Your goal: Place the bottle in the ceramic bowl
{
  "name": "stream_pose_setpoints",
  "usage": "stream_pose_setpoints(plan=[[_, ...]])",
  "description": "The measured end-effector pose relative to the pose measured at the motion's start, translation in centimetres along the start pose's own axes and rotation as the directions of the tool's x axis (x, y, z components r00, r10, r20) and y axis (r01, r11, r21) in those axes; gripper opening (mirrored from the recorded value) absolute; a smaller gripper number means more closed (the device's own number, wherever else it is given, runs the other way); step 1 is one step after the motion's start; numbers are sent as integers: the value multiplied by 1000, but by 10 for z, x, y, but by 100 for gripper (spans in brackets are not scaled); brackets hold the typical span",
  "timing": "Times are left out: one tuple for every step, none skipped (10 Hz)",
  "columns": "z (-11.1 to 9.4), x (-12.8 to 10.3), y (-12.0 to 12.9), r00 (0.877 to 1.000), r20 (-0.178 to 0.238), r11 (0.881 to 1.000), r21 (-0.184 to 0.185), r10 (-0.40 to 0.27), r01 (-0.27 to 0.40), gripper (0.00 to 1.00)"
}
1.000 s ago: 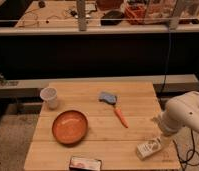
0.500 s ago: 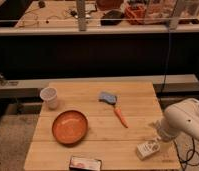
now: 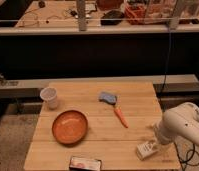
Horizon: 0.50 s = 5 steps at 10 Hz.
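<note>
At the near edge of the wooden surface, at 6 o'clock, a flat dark box is seen. The bottle is found at about 4 o'clock, close to the near right corner. The claw is held just beside its far end; whether it is open or closed cannot be told. The ceramic bowl is set at 8 o'clock, well apart from the bottle. A carrot is laid near the middle, a blue thing at 12 o'clock, a white cup at 10 o'clock. The bottle could be pushed off the near edge if it is bumped by the claw. It could also be dropped on the way if it is gripped badly.
</note>
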Motion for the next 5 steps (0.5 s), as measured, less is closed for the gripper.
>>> stream_pose_setpoints(plan=[[3, -1, 2, 1000, 1, 1000, 0, -5, 5, 80], [8, -1, 2, 1000, 4, 1000, 0, -11, 11, 80], [11, -3, 2, 1000, 6, 1000, 2, -19, 19, 80], [14, -4, 3, 1000, 8, 1000, 2, -25, 25, 80], [20, -5, 4, 999, 9, 999, 2, -32, 32, 80]])
